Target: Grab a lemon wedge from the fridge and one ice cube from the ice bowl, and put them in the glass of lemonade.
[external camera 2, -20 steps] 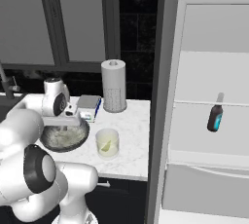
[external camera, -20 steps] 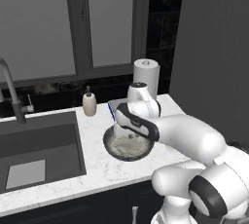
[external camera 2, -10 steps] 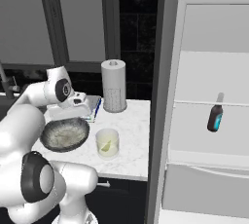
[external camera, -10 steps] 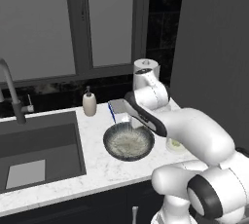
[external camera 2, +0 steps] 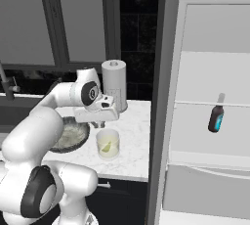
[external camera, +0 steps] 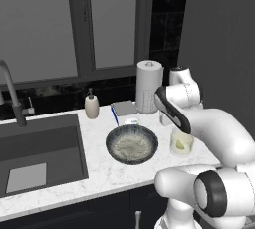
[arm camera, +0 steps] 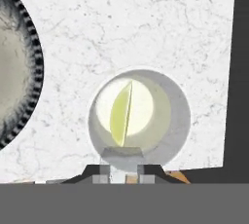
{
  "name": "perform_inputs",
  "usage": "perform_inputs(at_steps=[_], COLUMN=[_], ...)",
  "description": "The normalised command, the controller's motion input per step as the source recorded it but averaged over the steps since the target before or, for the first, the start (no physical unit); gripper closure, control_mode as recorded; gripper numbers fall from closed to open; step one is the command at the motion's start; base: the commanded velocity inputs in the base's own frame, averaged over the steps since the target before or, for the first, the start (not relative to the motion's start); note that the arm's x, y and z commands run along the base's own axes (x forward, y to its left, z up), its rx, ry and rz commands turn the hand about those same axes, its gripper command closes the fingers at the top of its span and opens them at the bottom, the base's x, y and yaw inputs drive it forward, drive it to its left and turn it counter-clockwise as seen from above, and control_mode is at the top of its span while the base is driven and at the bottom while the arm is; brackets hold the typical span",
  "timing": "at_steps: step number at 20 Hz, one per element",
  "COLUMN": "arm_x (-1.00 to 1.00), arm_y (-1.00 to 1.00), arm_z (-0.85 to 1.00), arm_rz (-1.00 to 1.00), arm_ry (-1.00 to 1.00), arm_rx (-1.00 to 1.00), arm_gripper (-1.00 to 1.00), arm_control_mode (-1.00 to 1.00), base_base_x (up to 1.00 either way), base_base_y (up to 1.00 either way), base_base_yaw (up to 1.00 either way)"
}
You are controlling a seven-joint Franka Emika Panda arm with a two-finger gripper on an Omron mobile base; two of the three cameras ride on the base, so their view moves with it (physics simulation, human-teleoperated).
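Note:
The glass of lemonade (arm camera: 163, 121) stands on the marble counter with the lemon wedge (arm camera: 121, 113) lying in its pale liquid. My gripper (arm camera: 121, 173) hovers straight above the glass (external camera 2: 108, 143), shut on a small pale ice cube (arm camera: 121, 156) held between its fingertips. From the right base view, the gripper (external camera 2: 100, 122) hangs just over the glass rim. The ice bowl (external camera: 132, 144) sits left of the glass (external camera: 182, 143), and its dark rim (arm camera: 34, 72) shows in the hand view. The fridge (external camera 2: 195, 33) stands open at the right.
A white paper-towel roll (external camera: 149, 86) and a beige soap bottle (external camera: 91, 106) stand behind the bowl, with a flat grey-blue pad (external camera: 123, 108) between them. The sink (external camera: 40, 148) lies to the left. A dark bottle (external camera 2: 216, 114) stands on a fridge shelf. The counter edge (arm camera: 227, 72) runs close beside the glass.
My gripper has lifted out of the ice bowl and swung right, carrying the ice cube, until it is over the glass. The bowl and glass stayed put.

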Motion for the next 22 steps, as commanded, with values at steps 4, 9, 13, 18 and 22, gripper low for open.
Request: perform_inputs(at_steps=[4,9,13,18,22], arm_x=[0.0,0.01,0.0,0.12,0.09], arm_y=[-0.47,-0.09,0.0,0.0,0.0], arm_z=[0.0,0.0,0.0,0.0,0.0], arm_rz=[-0.04,-0.02,-0.04,-0.03,-0.09], arm_ry=[-0.05,-0.06,-0.07,-0.02,-0.04], arm_rx=[0.2,0.11,0.02,0.0,0.0], arm_gripper=[1.0,1.0,1.0,1.0,1.0], arm_control_mode=[-1.0,-1.0,-1.0,-1.0,-1.0], base_base_x=[0.0,0.0,0.0,0.0,0.0], base_base_y=[0.0,0.0,0.0,0.0,0.0], base_base_yaw=[0.0,0.0,0.0,0.0,0.0])
